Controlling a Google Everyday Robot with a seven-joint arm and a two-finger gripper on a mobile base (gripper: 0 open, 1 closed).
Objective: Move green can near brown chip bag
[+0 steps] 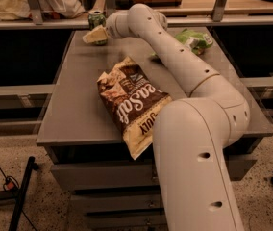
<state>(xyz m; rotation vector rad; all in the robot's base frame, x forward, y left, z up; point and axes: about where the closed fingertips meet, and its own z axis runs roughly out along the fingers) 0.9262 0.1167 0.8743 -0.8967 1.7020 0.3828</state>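
Note:
The green can (97,19) stands upright at the back left corner of the grey table (74,105); only its silver top, upper green part and a strip of its bottom show. My gripper (94,34) is right at the can, in front of it, and covers its middle. The brown chip bag (131,100) lies flat in the middle of the table, and its cream end hangs over the front edge. The bag lies well in front of the can and a little to its right. My arm reaches from the front right across the table to the can.
A smaller green bag (194,38) lies at the back right of the table, beyond my arm. A shelf rail with metal posts (33,4) runs just behind the can. A black stand leg (23,191) is on the floor at the left.

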